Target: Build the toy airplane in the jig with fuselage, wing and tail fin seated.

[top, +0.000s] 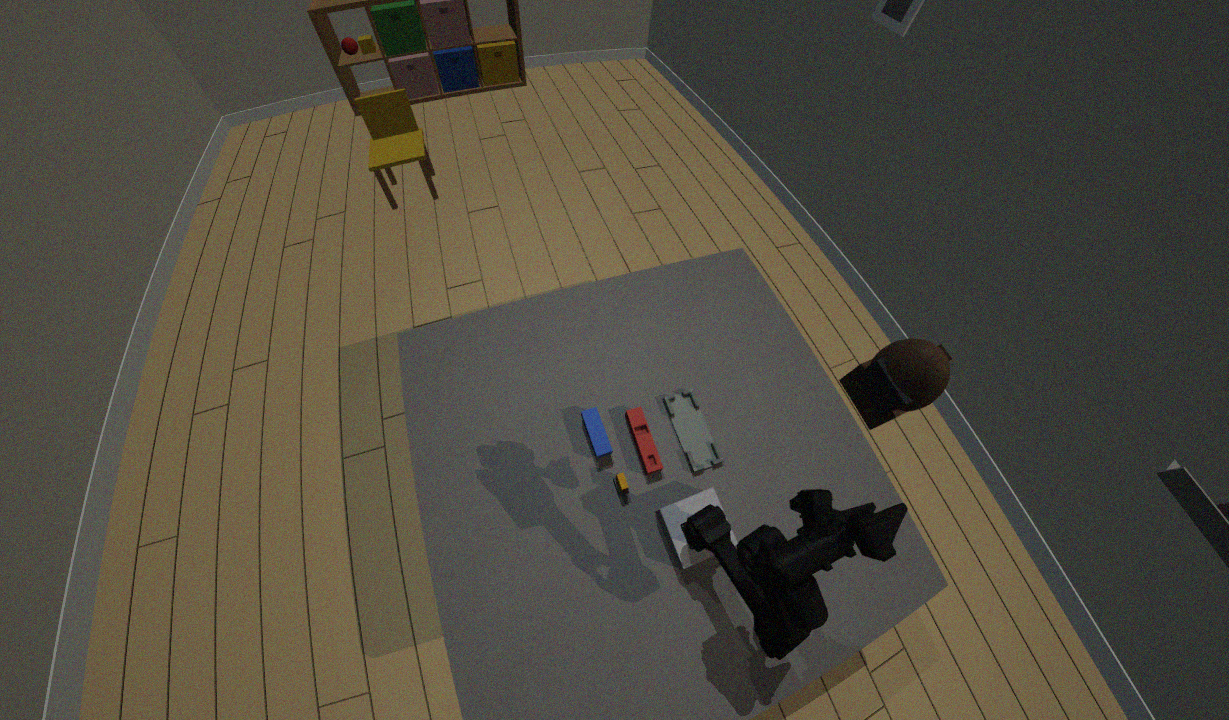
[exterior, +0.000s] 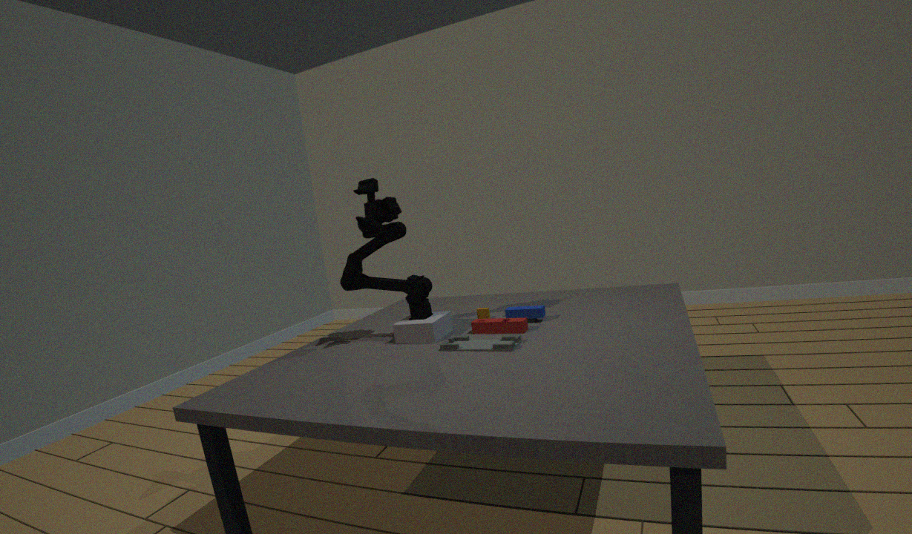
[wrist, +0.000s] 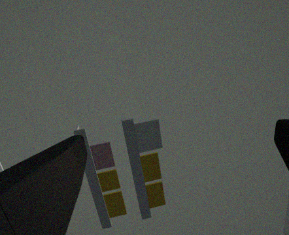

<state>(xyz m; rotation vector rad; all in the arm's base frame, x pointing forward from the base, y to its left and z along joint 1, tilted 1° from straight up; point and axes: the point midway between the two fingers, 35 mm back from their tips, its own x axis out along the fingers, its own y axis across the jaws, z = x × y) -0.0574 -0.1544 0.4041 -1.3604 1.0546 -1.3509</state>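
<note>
From above, I'm seeing the black arm [top: 784, 573] [exterior: 379, 282] rising from a pale base block [top: 679, 548] [exterior: 412, 330] on the grey desk [top: 528, 358] [exterior: 545, 391]. The blue block [top: 596, 432] [exterior: 525, 311], the red fuselage [top: 643, 439] [exterior: 499, 325] and the grey-green jig [top: 692, 431] [exterior: 480, 344] are lying side by side, apart from one another, with the fuselage in the middle, so nothing is sitting in the jig. The small yellow piece [top: 622, 484] [exterior: 483, 313] is resting near the base block, just beside the fuselage's end. Sockets are showing in the fuselage's top. Beyond the desk, a yellow chair [top: 397, 149] is standing on the wooden floor [top: 546, 179] [exterior: 778, 371]. From the side, the arm is folding back over its base, its upper end standing high above the desk and well apart from all the parts; the jig is lying nearest me, the fuselage behind it and the blue block farther back. In the wrist view, the jaws are standing wide open and holding nothing, while shelves with yellow panels [wrist: 151, 167] are showing beyond them against a plain wall [wrist: 200, 65].
</note>
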